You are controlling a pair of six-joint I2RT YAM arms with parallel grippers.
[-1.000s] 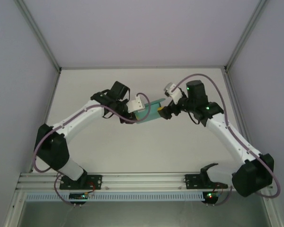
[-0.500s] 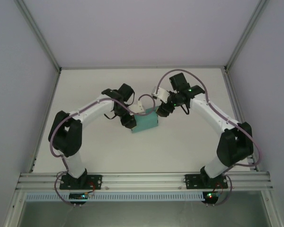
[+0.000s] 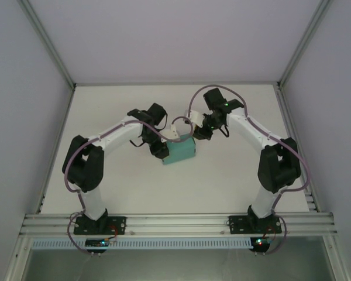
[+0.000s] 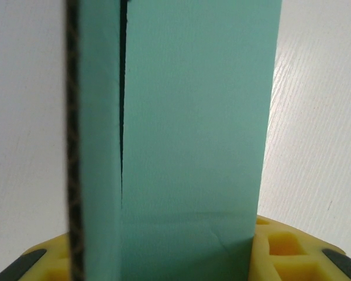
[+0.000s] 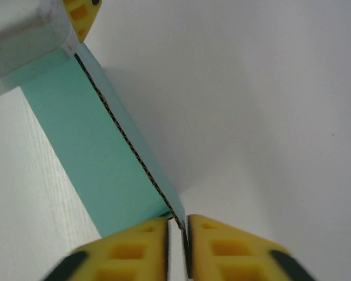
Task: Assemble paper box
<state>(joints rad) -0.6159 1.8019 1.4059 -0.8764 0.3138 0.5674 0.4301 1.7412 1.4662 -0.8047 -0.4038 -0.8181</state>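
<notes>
Found the paper box [image 3: 180, 153] between the two sets of jaws, low over the middle of the counter [image 3: 222, 187]; cannot tell whether touching it. Clamped across the body at the left jaws, yellow pads [image 4: 281, 249] either side of the teal card. Pinched at the right jaws by one raw corrugated edge [image 5: 128, 140], pads [image 5: 134, 246] drawn nearly together on it at the near corner. Noted a dark open seam [image 4: 122, 88] running away from the left jaws, so side flap judged not yet tucked.

To do the step well: hold the left clamp firm as anchor; swing the pinched flap along its crease rather than pulling outward; ease off if the card bows; avoid tearing at the corner.

Plain white counter, faint grain close by the right jaws. Pale walls [image 3: 23, 117] on three sides, aluminium rail [image 3: 175, 221] behind both jaws at the arm bases.
</notes>
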